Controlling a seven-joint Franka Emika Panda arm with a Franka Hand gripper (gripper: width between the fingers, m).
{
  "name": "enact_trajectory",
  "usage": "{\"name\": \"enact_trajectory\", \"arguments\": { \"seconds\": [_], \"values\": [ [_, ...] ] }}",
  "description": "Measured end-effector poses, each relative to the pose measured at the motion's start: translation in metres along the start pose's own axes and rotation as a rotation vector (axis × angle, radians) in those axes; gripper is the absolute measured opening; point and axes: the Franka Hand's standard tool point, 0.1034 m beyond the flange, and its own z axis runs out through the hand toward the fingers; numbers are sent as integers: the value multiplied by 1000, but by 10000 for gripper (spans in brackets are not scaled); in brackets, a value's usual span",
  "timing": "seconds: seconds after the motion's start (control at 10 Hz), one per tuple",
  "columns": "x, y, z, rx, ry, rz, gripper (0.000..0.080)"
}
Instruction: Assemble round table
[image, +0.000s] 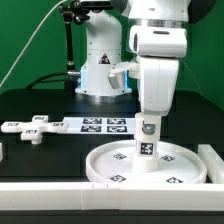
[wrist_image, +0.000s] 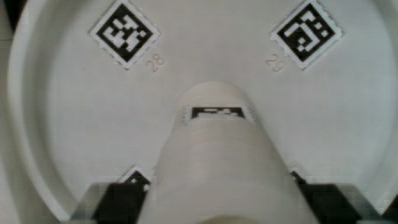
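Observation:
The round white disc (image: 105, 166) lies on the black table at the front, rim up, with square tags inside it. The short thick cylinder leg (image: 147, 142) stands upright over the disc's middle, and my gripper (image: 148, 128) is shut on its upper part. In the wrist view the leg (wrist_image: 217, 140) runs down between my two black fingers (wrist_image: 125, 198), which press on its sides, with the disc's floor (wrist_image: 214, 40) behind it. Whether the leg's lower end touches the disc I cannot tell. The cross-shaped piece (image: 30, 127) lies flat at the exterior view's left.
The marker board (image: 100, 124) lies behind the disc, in front of the robot's base (image: 103, 70). A long white bar (image: 40, 188) runs along the table's front edge, and another white wall (image: 213, 160) stands at the exterior view's right of the disc.

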Motion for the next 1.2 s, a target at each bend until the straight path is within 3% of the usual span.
{"name": "enact_trajectory", "arguments": {
  "seconds": [0.1,0.3,1.0,1.2],
  "values": [
    [0,0,0,1,0,4,412],
    [2,-3,0,49,-10,287,412],
    [1,0,1,47,-9,748,412],
    [1,-1,1,83,21,1018,412]
  ]
}}
